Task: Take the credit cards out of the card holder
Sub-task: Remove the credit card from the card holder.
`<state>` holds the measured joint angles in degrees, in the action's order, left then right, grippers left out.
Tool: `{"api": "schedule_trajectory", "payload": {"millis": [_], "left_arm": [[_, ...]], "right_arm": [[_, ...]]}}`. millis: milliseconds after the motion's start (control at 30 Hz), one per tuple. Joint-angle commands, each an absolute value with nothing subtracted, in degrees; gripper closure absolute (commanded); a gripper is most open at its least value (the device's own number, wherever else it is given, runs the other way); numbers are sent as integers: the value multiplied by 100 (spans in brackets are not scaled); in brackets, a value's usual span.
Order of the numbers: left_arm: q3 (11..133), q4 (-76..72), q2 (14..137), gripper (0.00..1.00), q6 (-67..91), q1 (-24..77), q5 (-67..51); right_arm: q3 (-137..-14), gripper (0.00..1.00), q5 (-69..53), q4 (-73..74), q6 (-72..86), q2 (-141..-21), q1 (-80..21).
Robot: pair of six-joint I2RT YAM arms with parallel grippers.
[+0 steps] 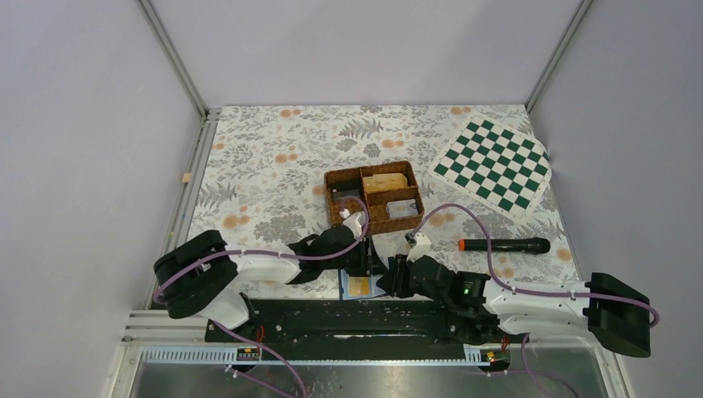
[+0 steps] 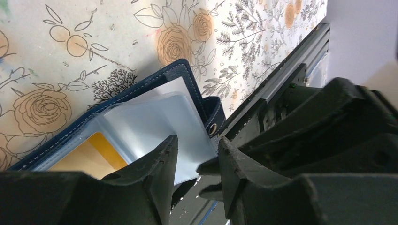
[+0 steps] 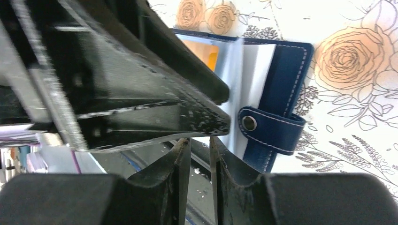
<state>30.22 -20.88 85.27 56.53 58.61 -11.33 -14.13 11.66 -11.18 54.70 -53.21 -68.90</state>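
Card holder lay open at the near table edge. Left pincer stood released over its blue page. Right pincer looked nearly clenched, maybe on a page; I couldn't tell.

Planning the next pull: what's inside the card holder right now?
Lying open, the card holder shows one yellow-orange card through its light blue plastic sleeves. Whether more cards sit behind cannot be seen: the sleeves overlap, and the left gripper and right gripper cover part.
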Motion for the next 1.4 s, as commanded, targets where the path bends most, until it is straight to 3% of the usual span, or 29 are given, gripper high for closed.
{"api": "schedule_trajectory", "payload": {"millis": [0, 333, 600, 1067, 1367], "left_arm": [[3221, -2097, 8083, 62, 5625, 5802, -878], [3158, -564, 7098, 63, 5628, 5783, -293], [2319, -600, 6451, 66, 5875, 5788, -208], [1938, -666, 6555, 70, 5851, 5781, -109], [1785, -844, 6682, 87, 5941, 5785, -128]], "right_arm": [[-1466, 71, 1604, -1367, 5584, -5505, -6952], [-1184, 67, 1815, -1314, 6034, -5816, -6954], [-1637, 65, 1467, -1482, 5842, -6005, -6952], [-1983, 63, 1166, -2139, 5856, -7121, -6838], [-1734, 63, 598, -2986, 5883, -7589, -6485]]}}
